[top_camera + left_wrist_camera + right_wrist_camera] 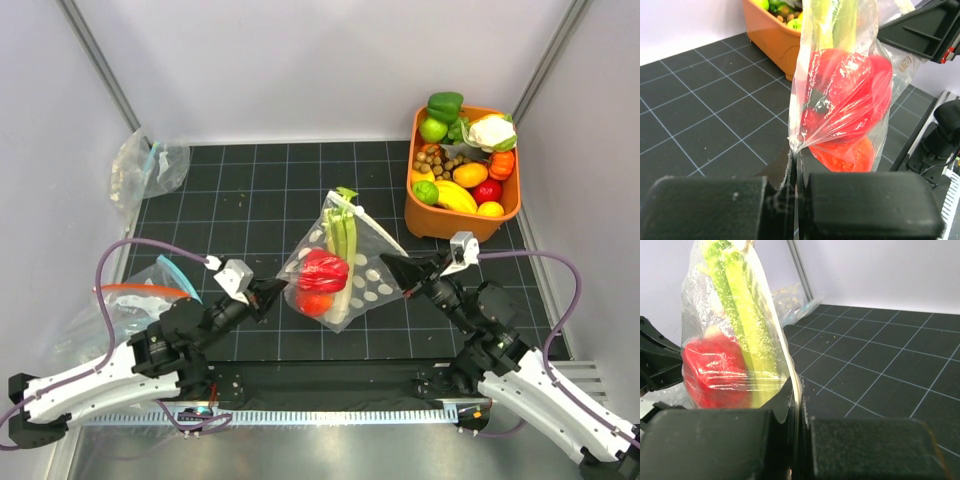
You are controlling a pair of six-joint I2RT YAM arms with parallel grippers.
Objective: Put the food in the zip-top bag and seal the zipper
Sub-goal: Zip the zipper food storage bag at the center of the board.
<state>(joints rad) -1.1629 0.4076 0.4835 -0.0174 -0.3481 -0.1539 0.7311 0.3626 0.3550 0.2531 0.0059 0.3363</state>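
The dotted clear zip-top bag (362, 272) hangs between my two grippers above the black mat. Inside it are the pale-green celery stalk (343, 236), its leafy end sticking out at the far side, and two glossy red toy vegetables (322, 272). My left gripper (280, 291) is shut on the bag's left edge (794, 148). My right gripper (392, 266) is shut on the bag's right edge, on the zipper strip (798, 390). The red pieces (845, 100) and the celery (740, 310) show through the plastic in both wrist views.
An orange bin (436, 218) of mixed toy produce stands at the back right. A clear bag with a teal strip (148, 165) lies at the back left. Another clear bag with a red-orange strip (135, 292) lies by the left arm.
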